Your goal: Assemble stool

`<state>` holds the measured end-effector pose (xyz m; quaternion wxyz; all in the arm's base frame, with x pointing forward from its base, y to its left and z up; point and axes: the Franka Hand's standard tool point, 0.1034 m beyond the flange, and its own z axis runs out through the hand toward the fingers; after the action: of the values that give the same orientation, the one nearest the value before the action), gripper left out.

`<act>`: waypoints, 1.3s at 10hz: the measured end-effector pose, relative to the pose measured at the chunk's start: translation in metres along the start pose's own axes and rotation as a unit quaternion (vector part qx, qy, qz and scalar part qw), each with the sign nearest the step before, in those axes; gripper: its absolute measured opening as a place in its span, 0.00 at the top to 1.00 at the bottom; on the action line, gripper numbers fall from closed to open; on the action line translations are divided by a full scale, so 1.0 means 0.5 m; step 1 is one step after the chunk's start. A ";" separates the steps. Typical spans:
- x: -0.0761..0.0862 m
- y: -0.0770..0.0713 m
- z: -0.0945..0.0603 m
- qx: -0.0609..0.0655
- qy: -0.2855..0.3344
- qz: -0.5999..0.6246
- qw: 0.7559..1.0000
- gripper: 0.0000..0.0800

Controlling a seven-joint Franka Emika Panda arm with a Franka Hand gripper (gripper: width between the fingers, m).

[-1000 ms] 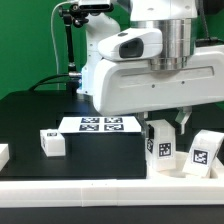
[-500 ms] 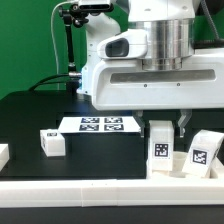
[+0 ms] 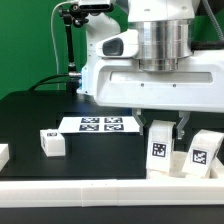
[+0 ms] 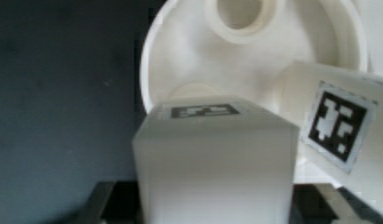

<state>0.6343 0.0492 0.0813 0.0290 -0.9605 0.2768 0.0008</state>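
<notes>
My gripper (image 3: pixel 163 130) is shut on a white stool leg (image 3: pixel 160 152), holding it upright by its upper end, tag facing the camera. In the wrist view the gripper (image 4: pixel 214 208) has this leg (image 4: pixel 214 160) filling the space between its dark jaws. Just beyond it lies the white round seat (image 4: pixel 220 55) with an oval hole. A second leg (image 3: pixel 203 152) stands close on the exterior view's right and also shows in the wrist view (image 4: pixel 348 118). A third leg (image 3: pixel 52 143) lies apart on the exterior view's left. The seat is mostly hidden in the exterior view.
The marker board (image 3: pixel 100 124) lies flat on the black table behind the legs. A long white rail (image 3: pixel 90 195) runs along the front edge. A white piece (image 3: pixel 3 154) is cut off at the exterior view's left edge. A black stand (image 3: pixel 70 45) rises at the back.
The gripper has turned on the spot with the held leg, which now stands straighter. The other legs have not moved.
</notes>
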 end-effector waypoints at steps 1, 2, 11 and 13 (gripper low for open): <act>0.000 0.002 0.000 0.006 0.001 0.040 0.999 0.57; -0.001 0.002 0.000 0.008 0.001 0.070 0.997 0.57; -0.008 -0.003 0.003 0.029 -0.027 0.417 0.908 0.57; -0.005 -0.005 0.003 0.037 -0.032 0.473 0.880 0.57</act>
<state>0.6337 0.0528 0.0801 0.0692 -0.7128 0.6971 0.0354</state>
